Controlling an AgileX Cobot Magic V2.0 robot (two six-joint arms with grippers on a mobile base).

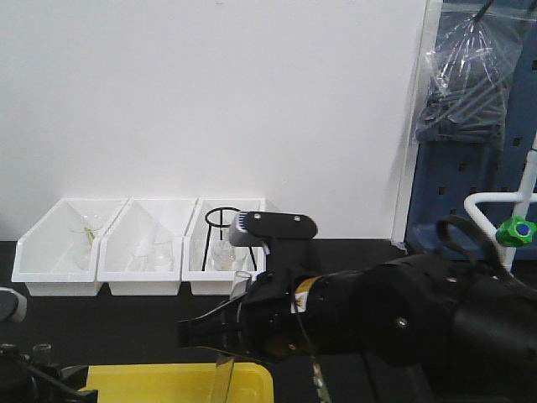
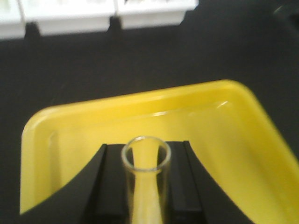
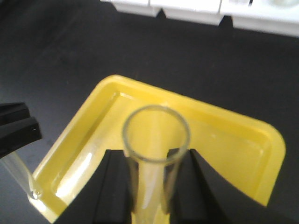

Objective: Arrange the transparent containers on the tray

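Each gripper is clamped on one test tube: left gripper (image 2: 145,193), left tube (image 2: 145,179); right gripper (image 3: 152,186), right tube (image 3: 155,154). Tube bottoms are cut off. Yellow tray (image 3: 275,144) lies beneath.

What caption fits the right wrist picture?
Right tool holding a test tube above the yellow tray.

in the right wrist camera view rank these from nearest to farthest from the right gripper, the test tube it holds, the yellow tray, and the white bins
1. The test tube, gripped in the right gripper.
2. The yellow tray, just beneath and ahead of the gripper.
3. The white bins, along the top edge, across the black table.
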